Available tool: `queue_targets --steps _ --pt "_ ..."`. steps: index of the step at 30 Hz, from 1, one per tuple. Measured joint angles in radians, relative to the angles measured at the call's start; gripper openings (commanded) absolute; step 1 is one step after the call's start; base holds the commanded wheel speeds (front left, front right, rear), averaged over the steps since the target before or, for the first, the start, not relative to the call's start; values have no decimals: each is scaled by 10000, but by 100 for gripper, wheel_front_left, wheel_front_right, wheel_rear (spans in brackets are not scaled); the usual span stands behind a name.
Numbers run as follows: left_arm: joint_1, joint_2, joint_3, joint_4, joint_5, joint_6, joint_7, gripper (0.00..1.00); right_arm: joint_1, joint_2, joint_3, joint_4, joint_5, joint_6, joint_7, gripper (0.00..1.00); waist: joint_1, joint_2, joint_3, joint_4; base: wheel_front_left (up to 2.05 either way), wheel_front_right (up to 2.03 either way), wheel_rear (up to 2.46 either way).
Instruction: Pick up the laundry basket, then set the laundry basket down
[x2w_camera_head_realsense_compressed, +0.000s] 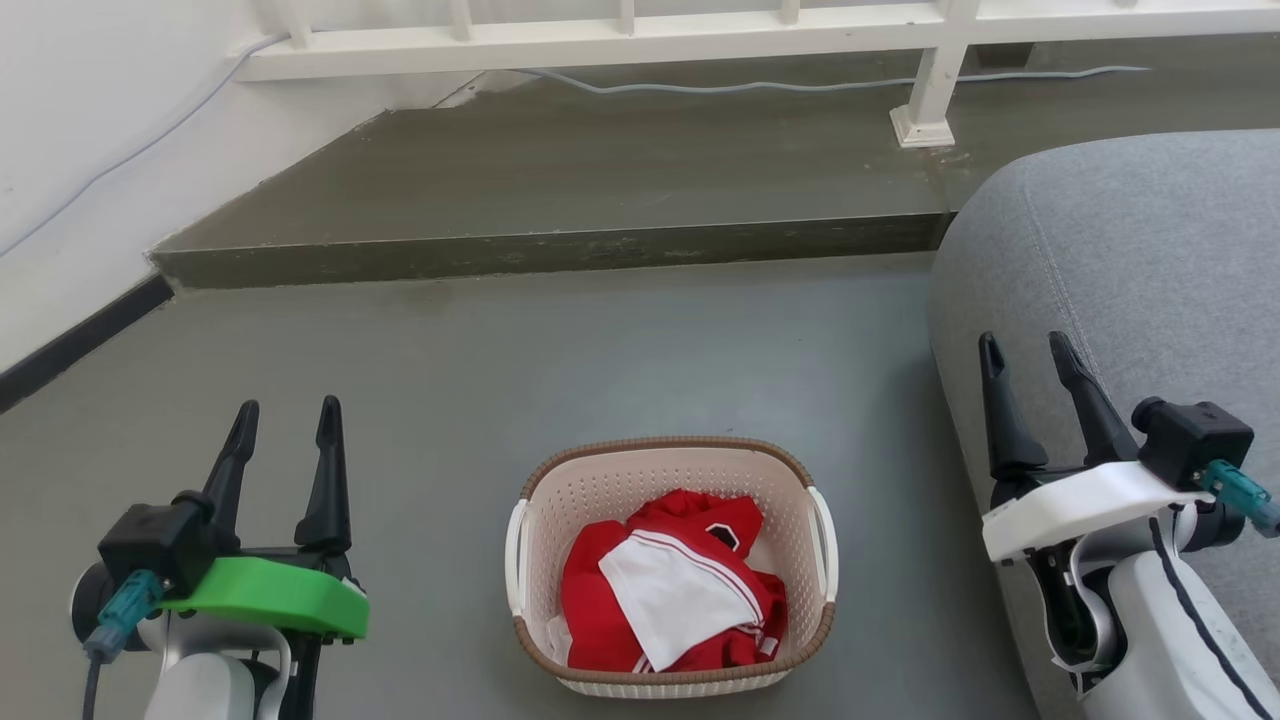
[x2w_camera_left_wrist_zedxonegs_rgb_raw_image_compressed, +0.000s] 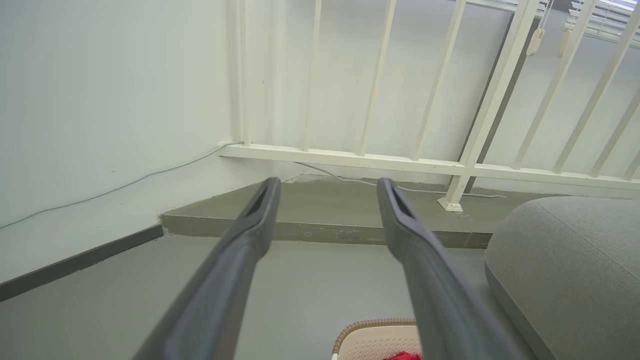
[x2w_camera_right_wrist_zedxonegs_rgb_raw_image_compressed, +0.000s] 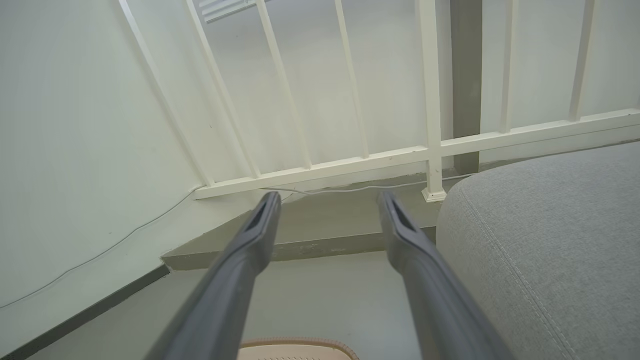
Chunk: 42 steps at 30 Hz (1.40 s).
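Laundry basket (x2w_camera_head_realsense_compressed: 665, 443) on floor (x2w_camera_head_realsense_compressed: 640, 350). Your left end effector (x2w_camera_head_realsense_compressed: 288, 405) and right end effector (x2w_camera_head_realsense_compressed: 1024, 340) flank it, spread for the handles (x2w_camera_head_realsense_compressed: 515, 555).

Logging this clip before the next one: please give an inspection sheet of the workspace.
Surface: bare grey floor.
Job's things: cream perforated plastic laundry basket with brown woven-look rim, upright on the floor, holding red-and-white clothing.
Clutter: nothing seen.
Grippers: left gripper and right gripper open, empty, either side of the basket, not touching it.
Cables: thin grey cable along the raised step.
Surroundings: white railing, grey fabric cushion, white wall.
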Motion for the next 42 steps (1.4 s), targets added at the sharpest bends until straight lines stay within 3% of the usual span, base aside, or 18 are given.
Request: queue_targets --steps 5,28,42 --pt "-38 -69 -2 -46 525 0 -102 100 -12 35 75 65 -474 -12 -134 100 0 1 -29 -17 0 0 0" --pt "-58 -242 92 -44 614 -4 -102 100 -27 316 -207 228 -665 4 -134 100 0 0 105 -32 0 0 0" --pt "-149 -270 134 -58 606 -15 -102 100 -198 357 -324 311 -769 90 -134 100 0 0 802 -144 0 0 0"
